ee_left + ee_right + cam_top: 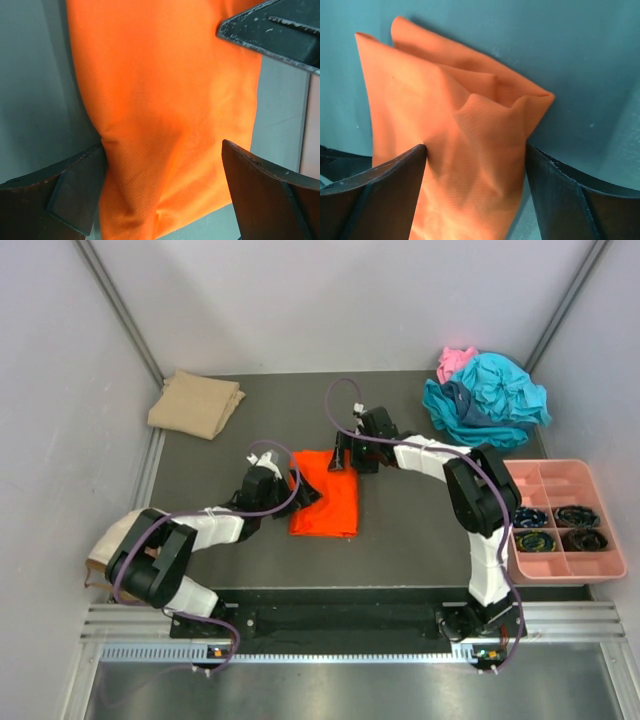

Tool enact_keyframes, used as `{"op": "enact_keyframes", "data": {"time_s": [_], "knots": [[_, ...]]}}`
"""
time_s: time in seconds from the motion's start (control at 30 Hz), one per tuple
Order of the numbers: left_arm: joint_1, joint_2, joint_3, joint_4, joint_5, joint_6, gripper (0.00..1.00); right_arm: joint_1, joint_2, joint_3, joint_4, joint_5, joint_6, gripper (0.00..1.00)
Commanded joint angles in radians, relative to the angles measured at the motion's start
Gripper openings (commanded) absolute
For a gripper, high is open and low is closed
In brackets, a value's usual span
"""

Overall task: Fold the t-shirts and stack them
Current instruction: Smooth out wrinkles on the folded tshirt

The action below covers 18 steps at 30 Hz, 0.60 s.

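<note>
From where I stand, the orange t-shirt (328,498) lies in the middle of the dark table (410,530), folded into a smooth rectangle whose long axis runs from the arms' side toward the back wall. Neither neck nor sleeves can be made out, so I cannot say which end is the collar. Its far edge is hidden under the right gripper (346,454) and its left edge under the left gripper (300,486). Close up, the cloth is a fine, pitted knit. The left claw is spread as wide as it goes, 1 finger (75,192) touching the fabric's edge. The right claw is also spread, straddling a rumpled, peaked corner that fills the gap between its 2 fingers. At the back left a tan t-shirt (195,403) sits folded flat. At the back right, teal t-shirts (492,398) are heaped in a crumpled pile with a pink one (456,360) peeking out behind. The pink compartment tray (562,476) holds dark coils too small to identify.
</note>
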Motion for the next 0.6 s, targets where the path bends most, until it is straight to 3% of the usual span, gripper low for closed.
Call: {"op": "enact_keyframes", "data": {"time_s": [0.0, 0.23, 0.57], "knots": [[-0.005, 0.000, -0.034, -0.240, -0.061, 0.026, 0.99, -0.016, -0.009, -0.022, -0.052, 0.050, -0.033, 0.80], [0.024, 0.019, 0.119, -0.357, -0.163, 0.125, 0.99, -0.016, -0.094, -0.099, -0.059, 0.066, -0.041, 0.80], [0.068, 0.203, 0.171, -0.294, -0.060, 0.190, 0.97, -0.016, -0.179, -0.160, -0.066, 0.067, -0.041, 0.80]]}}
